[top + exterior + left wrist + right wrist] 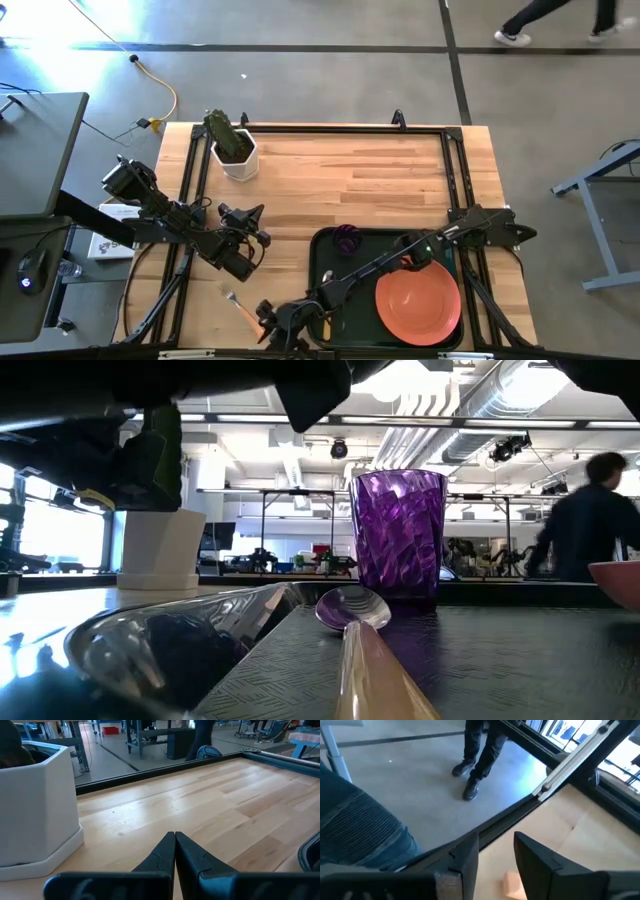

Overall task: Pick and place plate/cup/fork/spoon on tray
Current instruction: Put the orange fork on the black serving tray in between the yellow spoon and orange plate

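The dark green tray [330, 245] lies at the table's near right. On it are the orange plate [418, 305], the purple cup [347, 238] standing upright at its far left corner, and the spoon [350, 610], which lies flat in front of the cup. The fork [238, 303] lies on the wood left of the tray, tines toward the far left. My right gripper [266, 322] reaches across the tray to the fork's orange handle end [512, 885]. It is open, with a finger on either side of that end. My left gripper [250, 213] is shut and empty over the wood near the pot. My right gripper's fingers stand on either side of the fork's orange handle end [512, 885], which lies close to one finger [540, 865]. I cannot tell whether that finger touches it. The fork lies flat on the table.
A white pot [236, 155] with a green plant stands at the table's far left. A black frame rail [320, 128] runs along the table's edges. Bare wood lies between the pot and the tray. A person walks in the room behind [590, 520].
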`<move>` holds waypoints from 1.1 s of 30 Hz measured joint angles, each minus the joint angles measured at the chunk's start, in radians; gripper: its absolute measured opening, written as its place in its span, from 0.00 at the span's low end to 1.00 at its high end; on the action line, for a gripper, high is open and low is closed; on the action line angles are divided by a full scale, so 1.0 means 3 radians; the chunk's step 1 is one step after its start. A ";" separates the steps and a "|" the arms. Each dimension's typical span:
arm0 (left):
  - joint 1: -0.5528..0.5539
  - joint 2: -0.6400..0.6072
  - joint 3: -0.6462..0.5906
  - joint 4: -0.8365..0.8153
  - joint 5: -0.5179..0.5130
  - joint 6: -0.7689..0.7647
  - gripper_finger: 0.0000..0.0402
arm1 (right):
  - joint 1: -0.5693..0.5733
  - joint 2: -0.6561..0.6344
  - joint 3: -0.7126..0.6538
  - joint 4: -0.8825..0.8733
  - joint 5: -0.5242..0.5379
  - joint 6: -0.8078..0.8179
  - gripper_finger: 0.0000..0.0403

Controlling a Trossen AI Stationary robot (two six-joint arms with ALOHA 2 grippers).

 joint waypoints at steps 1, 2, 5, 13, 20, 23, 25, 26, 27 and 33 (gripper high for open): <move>0.0000 0.0000 0.0000 0.0000 0.0003 0.0008 0.00 | -0.0001 0.0000 0.0000 -0.0010 0.0010 -0.0003 0.28; 0.0000 0.0000 0.0000 0.0000 0.0004 0.0009 0.00 | -0.0001 0.0000 0.0000 -0.0038 0.0022 -0.0006 0.27; 0.0000 0.0000 0.0000 0.0000 0.0004 0.0014 0.00 | -0.0017 0.0000 0.0000 -0.0140 0.0030 -0.0035 0.25; 0.0000 0.0000 -0.0001 -0.0001 0.0004 0.0017 0.00 | -0.0048 0.0000 0.0000 -0.0201 -0.0005 -0.0171 0.11; 0.0000 0.0000 -0.0001 0.0000 0.0003 0.0062 0.00 | 0.0012 0.0056 0.0235 0.0054 -0.0153 -0.0034 0.01; 0.0000 0.0000 -0.0001 0.0001 0.0004 0.0063 0.00 | -0.0003 0.0281 0.0385 -0.0086 -0.0088 -0.0019 0.00; 0.0000 0.0000 -0.0002 0.0009 0.0005 0.0063 0.00 | -0.0024 0.0439 0.0540 -0.0215 -0.0068 0.0045 0.00; 0.0000 0.0000 -0.0002 0.0015 0.0009 0.0064 0.00 | -0.0010 0.0472 0.0604 -0.0218 0.0084 -0.0012 0.00; 0.0000 0.0000 -0.0002 0.0018 0.0017 0.0064 0.00 | -0.0002 0.0472 0.0588 -0.0132 0.0120 -0.0013 0.00; -0.0004 0.0000 -0.0002 0.0028 0.0094 0.0081 0.00 | 0.0024 0.0475 0.0563 -0.0137 0.0422 0.0018 0.00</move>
